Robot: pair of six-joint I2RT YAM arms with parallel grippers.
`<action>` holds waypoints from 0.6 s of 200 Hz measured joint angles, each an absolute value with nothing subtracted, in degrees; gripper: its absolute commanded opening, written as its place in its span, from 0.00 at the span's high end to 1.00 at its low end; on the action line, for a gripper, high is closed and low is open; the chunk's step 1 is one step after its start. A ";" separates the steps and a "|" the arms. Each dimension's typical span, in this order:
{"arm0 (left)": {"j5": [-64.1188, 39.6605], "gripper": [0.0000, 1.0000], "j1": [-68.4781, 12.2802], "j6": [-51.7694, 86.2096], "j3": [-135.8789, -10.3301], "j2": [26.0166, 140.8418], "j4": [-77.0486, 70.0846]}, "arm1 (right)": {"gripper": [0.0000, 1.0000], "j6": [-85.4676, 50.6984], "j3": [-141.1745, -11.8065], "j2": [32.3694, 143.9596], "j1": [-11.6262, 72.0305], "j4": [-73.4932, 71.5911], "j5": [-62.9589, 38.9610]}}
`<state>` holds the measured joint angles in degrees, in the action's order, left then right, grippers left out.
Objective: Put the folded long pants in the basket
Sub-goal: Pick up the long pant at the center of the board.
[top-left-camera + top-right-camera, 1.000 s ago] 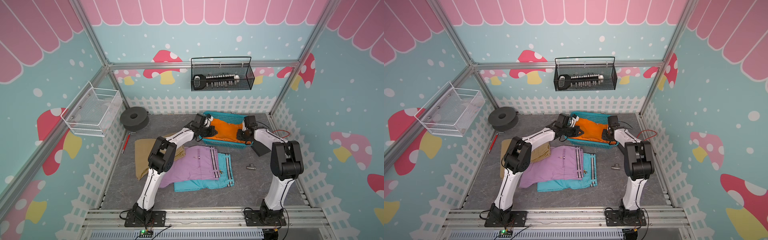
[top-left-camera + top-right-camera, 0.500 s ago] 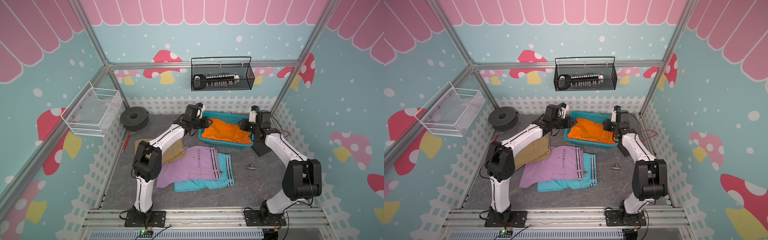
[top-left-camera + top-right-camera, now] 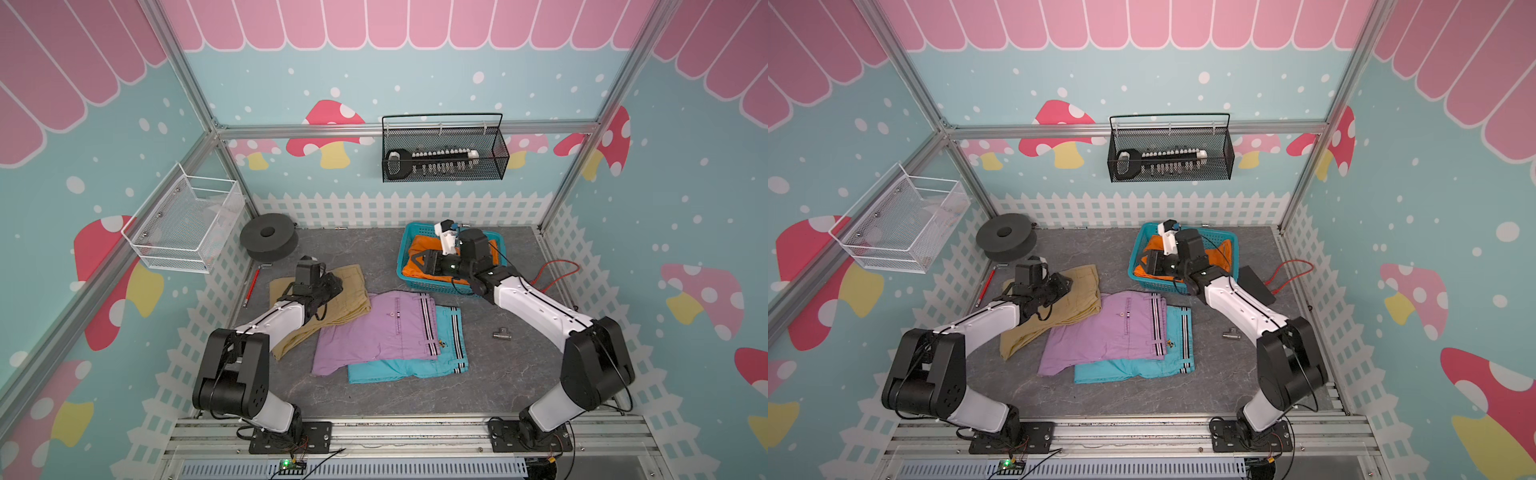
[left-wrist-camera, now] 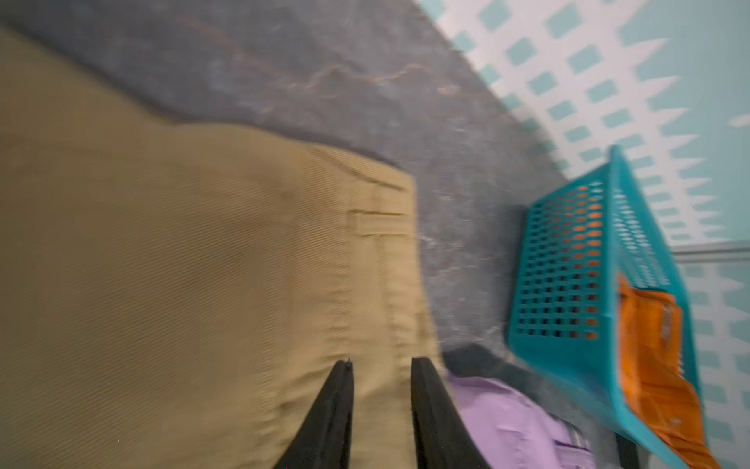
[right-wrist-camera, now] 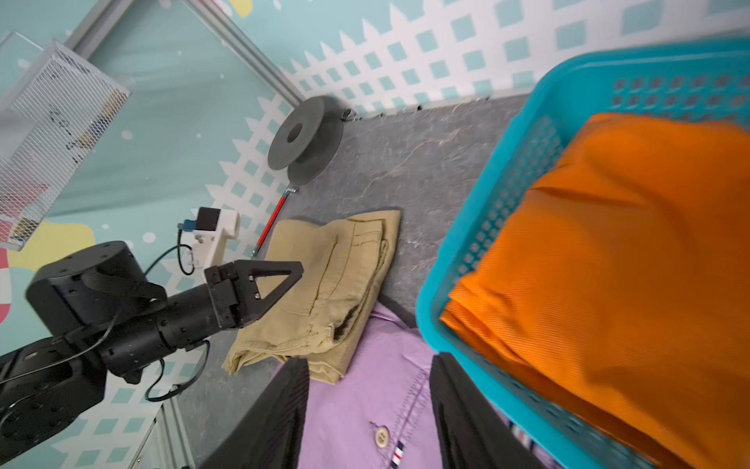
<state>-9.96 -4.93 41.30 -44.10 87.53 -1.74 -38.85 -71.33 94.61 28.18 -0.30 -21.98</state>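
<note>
- khaki pants [image 4: 203,264]: matt cloth with a fine diagonal rib.
- orange pants [image 5: 608,264]: matt, finely ribbed cloth.
- lilac pants [image 5: 365,398]: smoother cloth with a faint weave.
- teal basket [image 4: 560,264]: smooth perforated plastic with a slight sheen.
- tabletop [image 5: 406,162]: grey, stone-like, matt.
- white wire basket [image 3: 183,224] and black mesh basket [image 3: 492,166]: painted metal mesh.

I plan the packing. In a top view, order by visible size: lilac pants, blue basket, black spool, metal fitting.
1. lilac pants
2. blue basket
3. black spool
4. metal fitting
</note>
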 measured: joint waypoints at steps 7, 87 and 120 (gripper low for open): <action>-9.76 0.73 -4.29 41.80 -42.87 87.42 -1.69 | 0.44 -39.40 -73.54 97.19 29.89 0.62 -21.28; -3.68 0.73 -0.99 43.31 -37.26 77.30 -5.65 | 0.40 -41.01 -98.15 122.96 42.94 9.91 -12.73; -3.07 0.73 -0.75 43.31 -35.46 77.23 -5.82 | 0.38 -40.91 -106.30 131.09 43.11 13.85 -11.07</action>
